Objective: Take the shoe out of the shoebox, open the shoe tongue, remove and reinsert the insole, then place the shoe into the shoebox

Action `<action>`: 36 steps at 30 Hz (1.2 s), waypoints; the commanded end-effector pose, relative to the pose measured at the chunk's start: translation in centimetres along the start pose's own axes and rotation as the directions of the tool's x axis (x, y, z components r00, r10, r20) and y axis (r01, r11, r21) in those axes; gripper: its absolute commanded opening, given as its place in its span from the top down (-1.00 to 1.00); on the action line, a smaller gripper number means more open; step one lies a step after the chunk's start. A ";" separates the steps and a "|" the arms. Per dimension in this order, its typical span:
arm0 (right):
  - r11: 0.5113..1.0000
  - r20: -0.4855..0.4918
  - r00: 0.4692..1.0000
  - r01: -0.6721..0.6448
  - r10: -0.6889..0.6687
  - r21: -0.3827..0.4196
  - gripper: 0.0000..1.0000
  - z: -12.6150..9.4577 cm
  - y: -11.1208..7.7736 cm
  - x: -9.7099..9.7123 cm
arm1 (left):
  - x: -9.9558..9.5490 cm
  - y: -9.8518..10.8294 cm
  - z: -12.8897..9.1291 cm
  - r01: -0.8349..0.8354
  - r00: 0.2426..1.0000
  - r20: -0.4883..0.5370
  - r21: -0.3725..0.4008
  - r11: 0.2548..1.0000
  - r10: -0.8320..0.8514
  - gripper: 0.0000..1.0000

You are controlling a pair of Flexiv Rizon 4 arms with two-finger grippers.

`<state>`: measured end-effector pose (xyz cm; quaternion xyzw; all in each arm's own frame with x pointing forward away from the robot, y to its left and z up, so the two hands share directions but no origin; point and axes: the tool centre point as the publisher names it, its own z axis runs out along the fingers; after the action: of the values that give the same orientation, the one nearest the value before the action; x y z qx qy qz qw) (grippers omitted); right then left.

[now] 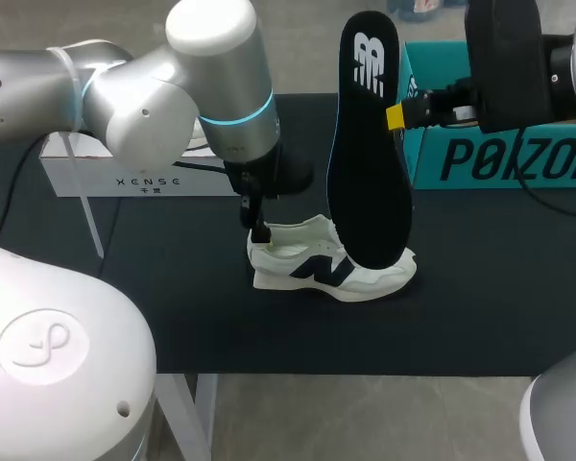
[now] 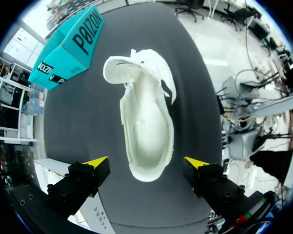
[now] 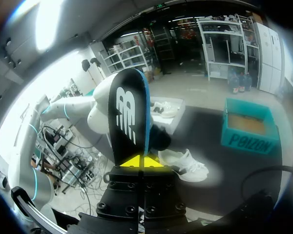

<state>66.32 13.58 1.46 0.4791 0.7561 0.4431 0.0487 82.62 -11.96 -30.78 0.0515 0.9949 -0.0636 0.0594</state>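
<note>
The dark worktop (image 1: pixel 480 307) carries everything. The left arm (image 1: pixel 154 96) comes in from the left and bends down over the middle of the worktop. The right arm (image 1: pixel 528 58) comes in from the far right and sits above the teal shoebox (image 1: pixel 499 158). This shoebox stands open at the far right side; the right wrist view shows a brownish inside with no shoe in it. A long white box (image 1: pixel 125 173) lies at the far left, partly hidden behind the left arm. The black insole (image 1: pixel 370 163) is held nearly upright in the air. Its end with the white logo is uppermost, and its lower end hangs in front of the forepart of the shoe (image 1: pixel 326 269); whether the two touch cannot be told. The shoe is white with a dark side mark. It stands on its sole in the middle of the worktop, outside the shoebox, with its heel towards the left arm and its toe towards the right. From the left wrist view its pale inside lies open, with the tongue folded back towards the toe. The left jaws stand wide apart over the heel end, one yellow tip to each side and neither touching the shoe. The right jaws are closed on the insole's edge, yellow tips pressed together.
</note>
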 end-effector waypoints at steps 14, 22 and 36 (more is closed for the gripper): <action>1.000 0.002 1.000 -0.001 0.001 0.006 1.00 0.3 0.4 0.1 | -0.4 -0.3 -0.4 -0.028 0.999 -0.022 0.008 1.000 0.028 -1.00; 1.000 0.002 1.000 -0.001 0.001 0.006 1.00 0.3 0.4 0.1 | -2.3 -2.0 1.5 -0.046 0.999 -0.025 0.024 0.999 0.047 -1.00; 1.000 0.002 1.000 -0.001 0.001 0.006 1.00 0.3 0.4 0.1 | -5.5 -5.4 4.2 -0.090 0.996 -0.021 0.053 0.995 0.091 -1.00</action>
<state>66.30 13.57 1.49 0.4792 0.7562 0.4428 0.0489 87.48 -17.46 -32.93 0.0973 0.9897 -0.0901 0.0535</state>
